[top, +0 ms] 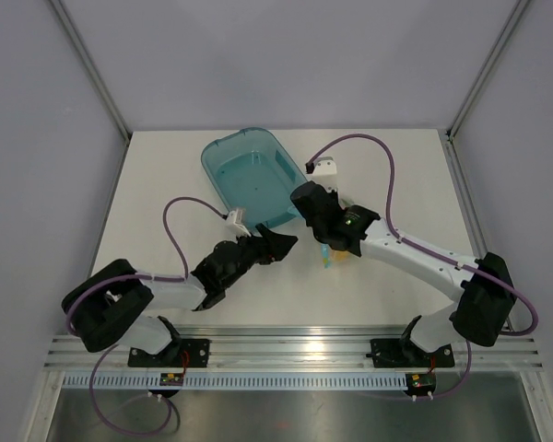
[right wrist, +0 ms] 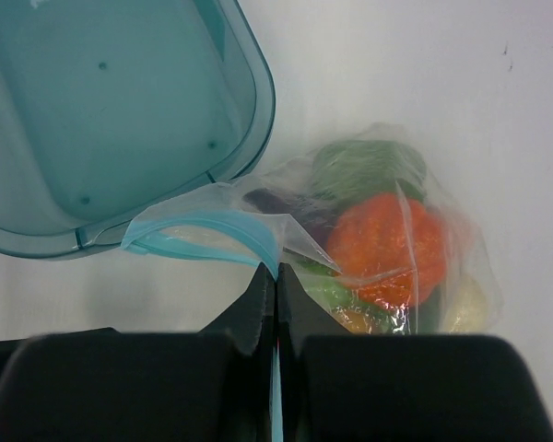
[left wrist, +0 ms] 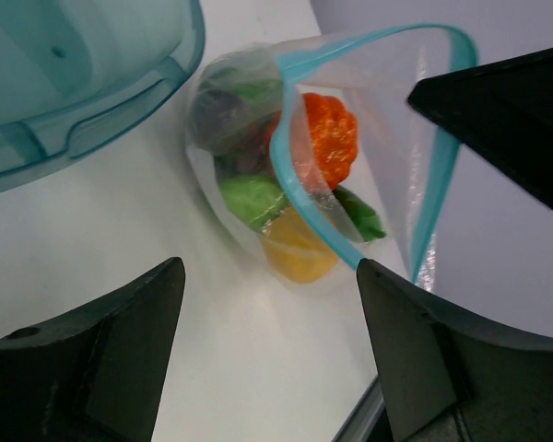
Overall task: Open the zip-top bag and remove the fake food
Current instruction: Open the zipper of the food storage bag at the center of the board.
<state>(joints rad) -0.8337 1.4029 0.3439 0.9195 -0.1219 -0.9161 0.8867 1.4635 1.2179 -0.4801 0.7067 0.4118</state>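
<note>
Two-finger left hand [left wrist: 269, 276] released, fingers [left wrist: 101, 359] spread wide at the bottom of its wrist view, well above the surface [left wrist: 249, 368], nothing between them. Right hand [right wrist: 276, 285] clenched, fingertips pressed together on the bag [right wrist: 396, 230] rim at the zip strip [right wrist: 203, 226]; it enters the upper right of the left wrist view. Bag lies mid-frame on the surface, just beside the tub [right wrist: 101, 120], mouth pulled open toward the left hand, apart from its fingertips. Food [left wrist: 327, 138] inside the bag: orange, green, yellow, purple pieces.
</note>
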